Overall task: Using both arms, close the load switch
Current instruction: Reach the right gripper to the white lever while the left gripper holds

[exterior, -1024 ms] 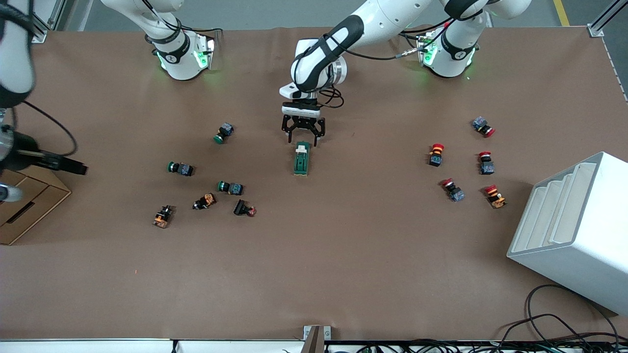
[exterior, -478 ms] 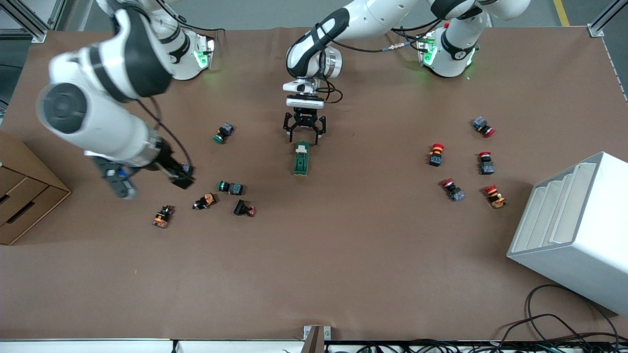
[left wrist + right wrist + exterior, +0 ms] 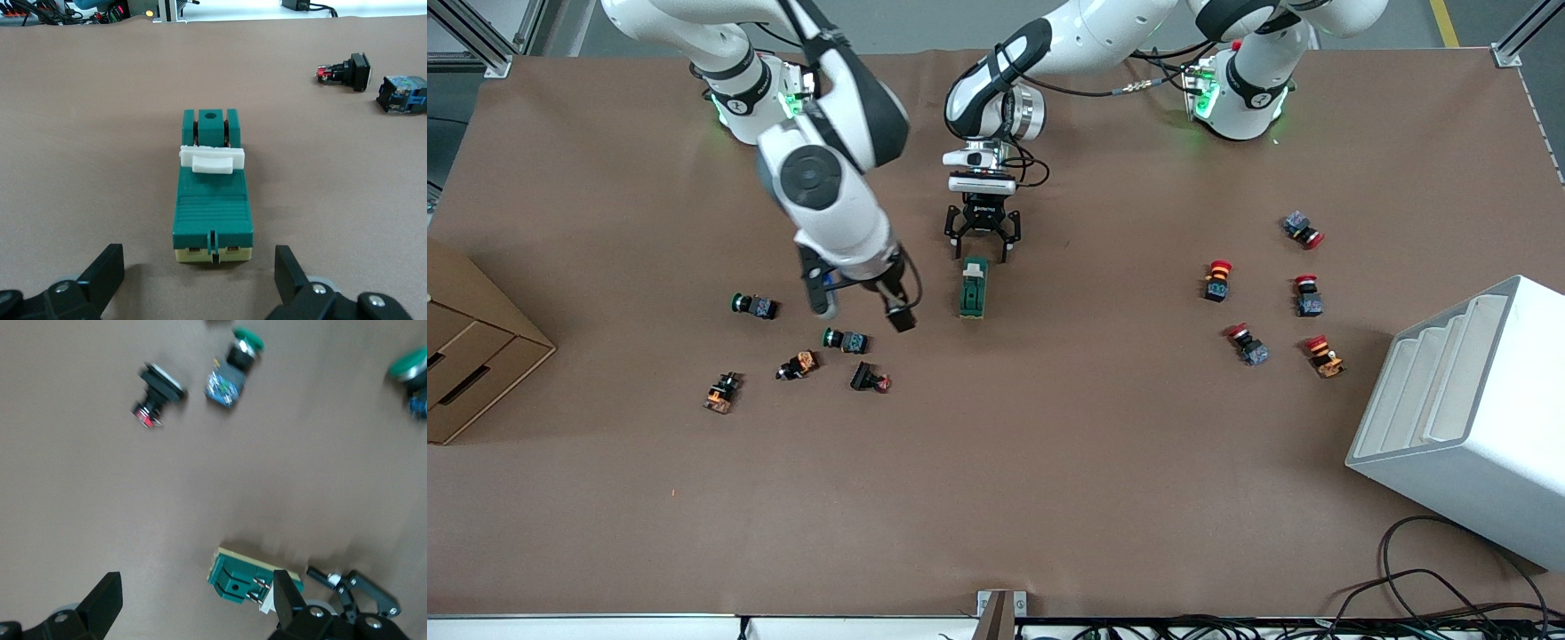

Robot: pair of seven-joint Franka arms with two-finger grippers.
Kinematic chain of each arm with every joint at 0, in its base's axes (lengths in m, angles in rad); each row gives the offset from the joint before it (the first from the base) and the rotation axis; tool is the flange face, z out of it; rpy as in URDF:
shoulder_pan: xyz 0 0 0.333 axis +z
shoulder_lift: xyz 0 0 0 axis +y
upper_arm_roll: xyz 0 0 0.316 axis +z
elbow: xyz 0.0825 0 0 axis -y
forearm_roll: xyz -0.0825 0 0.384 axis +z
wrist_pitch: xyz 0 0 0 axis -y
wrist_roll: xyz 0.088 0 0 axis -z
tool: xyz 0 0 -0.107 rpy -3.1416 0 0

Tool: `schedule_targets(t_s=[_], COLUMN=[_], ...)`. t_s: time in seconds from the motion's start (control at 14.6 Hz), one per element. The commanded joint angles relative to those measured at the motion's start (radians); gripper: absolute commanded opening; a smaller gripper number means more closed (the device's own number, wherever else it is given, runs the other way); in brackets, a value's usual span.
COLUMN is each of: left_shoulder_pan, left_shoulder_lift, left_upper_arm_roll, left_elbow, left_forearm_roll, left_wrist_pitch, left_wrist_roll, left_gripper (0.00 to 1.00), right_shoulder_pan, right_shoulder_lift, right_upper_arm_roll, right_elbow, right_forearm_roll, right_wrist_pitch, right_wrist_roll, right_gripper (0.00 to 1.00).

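- The table (image 3: 1049, 498), covered in brown, is occupied by two groups of push-buttons: green-capped ones (image 3: 845, 339) toward the right arm's end and red-capped ones (image 3: 1216, 278) toward the left arm's end.
- The right arm (image 3: 827, 191) is seen stretched out from its base over the green-capped group. A second ago its gripper was over the box at the table's edge, so a long sweep toward the middle has been made.
- The left arm (image 3: 996, 84) is held bent over the centre, hardly changed from the earlier frames.
- The load switch (image 3: 974, 288) lies flat near the table's middle, unmoved, its white lever (image 3: 211, 160) across the green body.
- The left gripper (image 3: 983, 238) is poised low at the switch's end nearest the bases, fingers spread wide on either side, probably so the body can be steadied.
- The right gripper (image 3: 898, 313) is carried beside the switch, over bare table; its fingers appear spread in the blurred right wrist view, nothing held.
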Motion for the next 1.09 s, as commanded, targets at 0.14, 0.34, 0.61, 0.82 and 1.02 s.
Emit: schedule_targets(t_s=[0.14,0.34,0.61,0.82,1.02], left_shoulder_pan=[-0.014,-0.026,-0.026,-0.024,-0.024], left_shoulder_lift=[0.013,0.019,0.019,0.025,0.027], left_upper_arm_roll=[0.005,0.005,0.005,0.007,0.007], left_elbow=[0.004,0.004,0.008,0.014,0.018], left_forearm_roll=[0.024,0.023,0.023,0.023,0.024], left_wrist_pitch=[-0.021,-0.024,-0.024,-0.024,-0.024], left_wrist_roll=[-0.021,-0.023,-0.023,-0.023,-0.023], left_gripper=[1.00,1.00,1.00,1.00,1.00], right_shoulder_pan=[0.094,0.132,0.184,0.212,0.226], right_shoulder_lift=[0.039,0.088,0.154,0.174,0.182], right_upper_arm_roll=[-0.016,-0.016,-0.019,-0.024,-0.024], right_elbow=[-0.078,-0.078,-0.078,-0.083,-0.092], right_forearm_roll=[0.010,0.009,0.003,0.001,-0.001], right_wrist_pitch=[0.142,0.197,0.266,0.303,0.306], right_wrist_roll=[0.156,0.212,0.284,0.320,0.331], right_gripper=[1.00,1.00,1.00,1.00,1.00])
